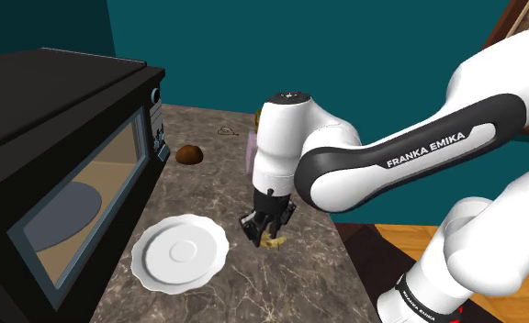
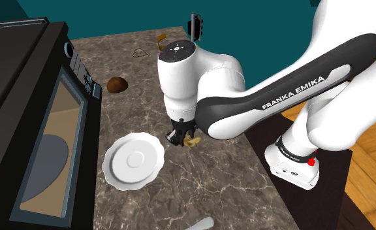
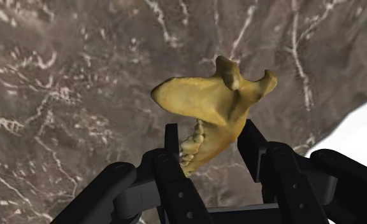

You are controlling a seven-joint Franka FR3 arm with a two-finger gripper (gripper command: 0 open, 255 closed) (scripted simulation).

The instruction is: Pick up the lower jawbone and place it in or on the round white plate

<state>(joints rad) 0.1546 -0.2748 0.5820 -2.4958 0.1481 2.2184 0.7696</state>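
Observation:
The yellowish lower jawbone (image 3: 208, 105) sits between my black fingers, which clasp it on both sides near its teeth. My gripper (image 3: 211, 143) is shut on it and points straight down, low over the marbled brown counter (image 1: 208, 183). In the shoulder view the gripper (image 1: 264, 229) hangs just to the right of the round white plate (image 1: 152, 240), with the jawbone (image 1: 275, 241) showing under the fingers. The second exterior view has the gripper (image 2: 180, 138) and jawbone (image 2: 192, 141) beside the plate (image 2: 118, 171). The plate's rim (image 3: 360, 127) also shows close to one finger.
A large black microwave (image 1: 51, 156) with a glass door fills the counter's left side. A brown round object (image 1: 189, 154) lies behind the plate. Small items (image 2: 162, 40) stand at the counter's far end. The counter's right edge (image 2: 258, 163) drops to a wooden floor.

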